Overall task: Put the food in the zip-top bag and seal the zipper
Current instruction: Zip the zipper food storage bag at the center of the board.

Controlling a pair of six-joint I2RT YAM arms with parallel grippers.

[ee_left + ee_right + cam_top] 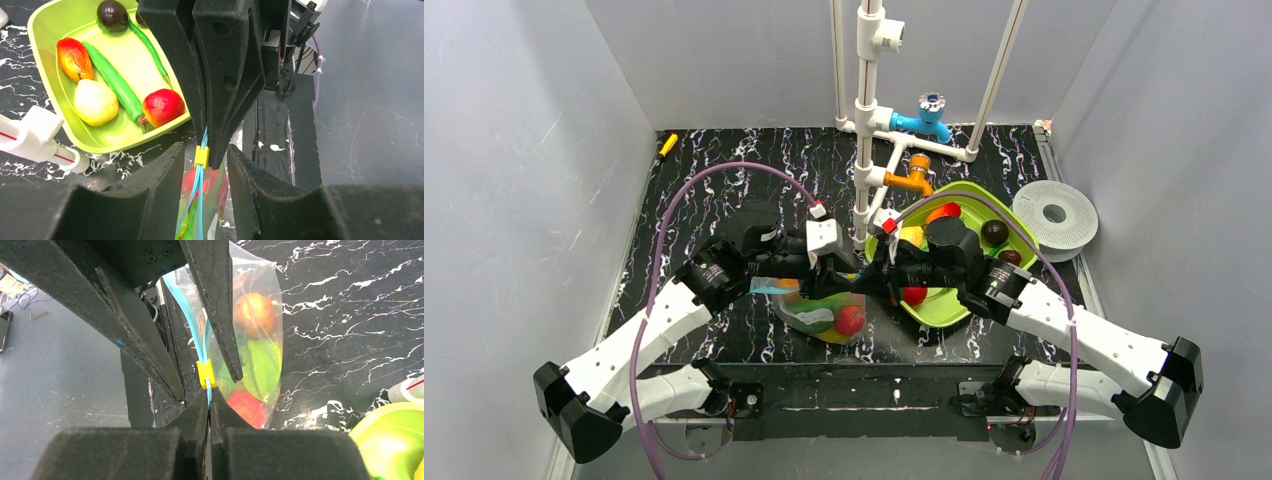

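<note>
**Inspector A:** Step in hand?

**Inspector B:** Sealing. The right gripper (pixel 209 407) is clamped on the zipper (pixel 199 352), just beside its yellow slider (pixel 205 374). The left gripper (pixel 206 150) straddles the strip, fingers apart, grasping nothing. The zip-top bag (pixel 272 300) sits mid-table beneath them, toy fruit (pixel 247 407) inside.

**Inspector A:** Next move?

**Inspector B:** Probably the left pinches the slider and draws it along. Note that a red apple (pixel 163 107) and others lie in the lime-green tray (pixel 115 140).
</note>
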